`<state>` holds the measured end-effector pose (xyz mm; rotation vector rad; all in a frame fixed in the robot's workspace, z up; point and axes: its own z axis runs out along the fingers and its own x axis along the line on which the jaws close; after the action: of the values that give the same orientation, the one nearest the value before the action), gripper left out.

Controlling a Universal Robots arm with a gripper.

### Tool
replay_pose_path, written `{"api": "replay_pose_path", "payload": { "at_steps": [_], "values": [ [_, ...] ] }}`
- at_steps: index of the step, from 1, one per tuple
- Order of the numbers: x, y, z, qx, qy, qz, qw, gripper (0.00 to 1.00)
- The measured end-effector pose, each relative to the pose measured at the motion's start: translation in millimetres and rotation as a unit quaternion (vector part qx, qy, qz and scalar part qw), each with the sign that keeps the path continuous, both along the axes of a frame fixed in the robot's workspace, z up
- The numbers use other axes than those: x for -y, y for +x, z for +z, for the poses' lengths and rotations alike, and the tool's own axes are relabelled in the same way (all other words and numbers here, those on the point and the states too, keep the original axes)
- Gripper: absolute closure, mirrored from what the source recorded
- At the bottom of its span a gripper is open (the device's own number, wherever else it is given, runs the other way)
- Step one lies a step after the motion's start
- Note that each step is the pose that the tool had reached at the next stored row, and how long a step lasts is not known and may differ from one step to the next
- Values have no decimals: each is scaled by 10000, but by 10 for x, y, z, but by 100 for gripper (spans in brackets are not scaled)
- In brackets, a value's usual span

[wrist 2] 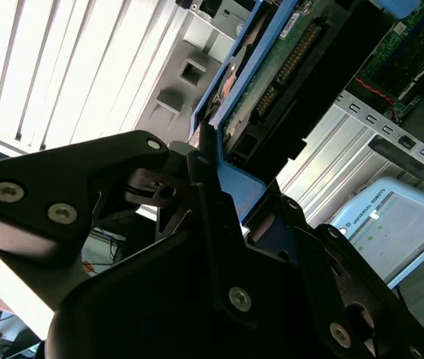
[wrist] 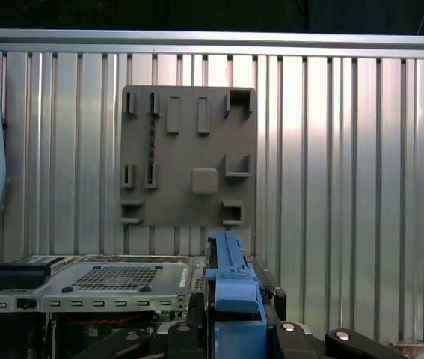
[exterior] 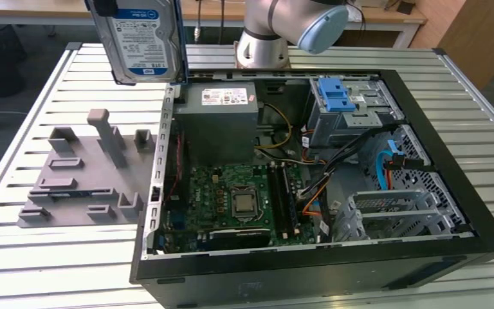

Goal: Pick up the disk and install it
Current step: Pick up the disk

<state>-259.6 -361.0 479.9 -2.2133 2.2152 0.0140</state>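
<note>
Disk (exterior: 139, 38): silver-grey body, blue & white label, blue rails; underside in the second wrist view is green PCB w/ black connectors. Gripper (wrist 2: 234, 191): matte black, silver screws. Table (exterior: 24, 270): white-silver, slatted stripes. Fixture plate (exterior: 75, 180): plain grey. PC case (exterior: 316, 273): black outside, bare grey metal inside. Motherboard (exterior: 229, 193): green. PSU (exterior: 221, 122): grey w/ white sticker. Latch bracket (exterior: 337, 96): bright blue. Cables (exterior: 350, 149): black, orange, yellow, blue. Arm (exterior: 273, 26): silver, pale blue cap.
</note>
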Motion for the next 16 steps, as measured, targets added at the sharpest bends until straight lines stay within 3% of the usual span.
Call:
{"api": "replay_pose_path", "payload": {
  "at_steps": [11, 13, 16],
  "values": [
    [3, 43, -1, 1, 1, -1, 10000, 64],
    [18, 47, -1, 0, 0, 0, 10000, 64],
    [77, 48, -3, 0, 0, 0, 10000, 64]
  ]
}}
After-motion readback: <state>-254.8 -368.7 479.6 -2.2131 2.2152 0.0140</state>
